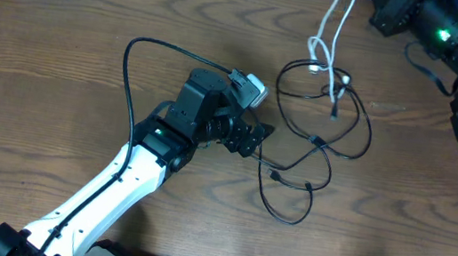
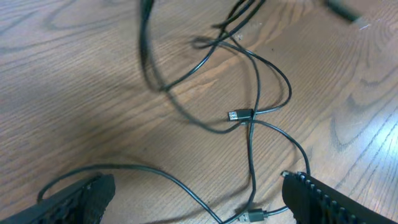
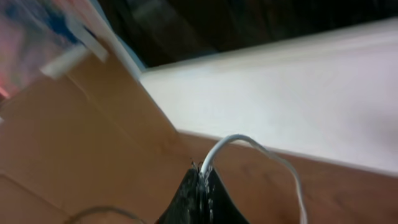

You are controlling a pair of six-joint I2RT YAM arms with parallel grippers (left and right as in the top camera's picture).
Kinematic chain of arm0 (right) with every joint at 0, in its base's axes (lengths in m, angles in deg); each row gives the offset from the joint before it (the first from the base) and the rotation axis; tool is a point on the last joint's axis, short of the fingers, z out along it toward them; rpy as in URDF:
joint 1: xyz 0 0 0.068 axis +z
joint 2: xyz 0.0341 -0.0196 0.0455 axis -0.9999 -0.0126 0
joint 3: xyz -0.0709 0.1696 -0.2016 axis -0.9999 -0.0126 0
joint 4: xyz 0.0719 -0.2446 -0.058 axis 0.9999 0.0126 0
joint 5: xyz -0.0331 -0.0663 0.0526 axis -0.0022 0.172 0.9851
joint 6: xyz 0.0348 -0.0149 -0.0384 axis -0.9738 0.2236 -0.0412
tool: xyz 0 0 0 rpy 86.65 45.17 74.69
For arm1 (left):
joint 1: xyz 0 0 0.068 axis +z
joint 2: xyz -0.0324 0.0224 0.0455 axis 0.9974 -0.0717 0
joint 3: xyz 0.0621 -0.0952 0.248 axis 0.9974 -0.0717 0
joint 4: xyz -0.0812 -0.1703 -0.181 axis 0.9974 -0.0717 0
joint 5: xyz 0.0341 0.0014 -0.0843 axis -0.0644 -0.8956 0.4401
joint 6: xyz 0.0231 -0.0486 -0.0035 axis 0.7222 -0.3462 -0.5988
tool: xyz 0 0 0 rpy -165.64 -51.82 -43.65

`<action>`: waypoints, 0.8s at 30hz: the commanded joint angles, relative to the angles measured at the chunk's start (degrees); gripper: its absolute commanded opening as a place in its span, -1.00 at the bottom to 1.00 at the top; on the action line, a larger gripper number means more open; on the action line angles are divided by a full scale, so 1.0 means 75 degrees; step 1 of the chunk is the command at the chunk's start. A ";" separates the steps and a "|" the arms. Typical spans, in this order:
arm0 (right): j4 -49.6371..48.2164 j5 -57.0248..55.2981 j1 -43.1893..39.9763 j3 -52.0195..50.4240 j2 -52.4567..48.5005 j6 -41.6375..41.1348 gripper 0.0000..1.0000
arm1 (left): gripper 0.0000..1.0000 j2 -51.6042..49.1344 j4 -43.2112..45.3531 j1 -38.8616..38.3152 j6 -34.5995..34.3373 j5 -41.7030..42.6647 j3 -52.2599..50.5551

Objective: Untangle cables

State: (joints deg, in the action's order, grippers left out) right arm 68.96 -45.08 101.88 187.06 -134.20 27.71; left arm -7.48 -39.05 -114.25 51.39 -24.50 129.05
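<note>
Overhead: the black cables (image 1: 319,141) lie in a loose tangle of overlapping loops on the wooden table (image 1: 43,48), right of its middle. The tangle is longer from the far side toward the near side than it is across. The white cable (image 1: 337,37) runs from the table's far edge down into the top of the tangle, nearly straight along that same line, and ends in a small loop there. The left arm (image 1: 113,184) reaches in from the near left corner, and its left gripper (image 1: 254,138) sits just at the tangle's left edge. The right arm (image 1: 456,43) stands well off beyond the tangle's far right.

Left wrist: the left gripper (image 2: 198,183) is spread wide and holds nothing. Black cables (image 2: 252,149) cross between its fingers (image 2: 81,199) — one small plug (image 2: 239,115) points left where several strands cross, another lies lower down. Nothing else stands on the wood.

Right wrist: the right gripper (image 3: 202,180) is closed tight on the white cable (image 3: 249,142), which arches up out of the tips and bends down to the right. Behind it are a brown surface and a pale band, both blurred.
</note>
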 commanded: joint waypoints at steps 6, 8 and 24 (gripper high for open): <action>0.2148 -0.2530 -0.0032 0.0189 -0.0341 0.1346 -0.98 | 0.82 -0.0020 0.0006 -0.0009 -0.0067 0.0044 0.0093; 0.2809 -0.3112 -0.0032 0.0184 -0.0542 0.1591 -0.98 | 0.82 -0.0020 0.0006 -0.0009 -0.0067 0.0044 0.0093; 0.4841 -0.3520 -0.0026 0.0061 -0.2771 0.1909 -0.98 | 0.82 -0.0020 -0.0079 -0.0009 -0.0067 0.0044 0.0093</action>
State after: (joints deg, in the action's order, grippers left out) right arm 105.20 -70.65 101.88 187.65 -153.98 41.50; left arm -7.48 -39.33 -114.25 51.39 -24.50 129.05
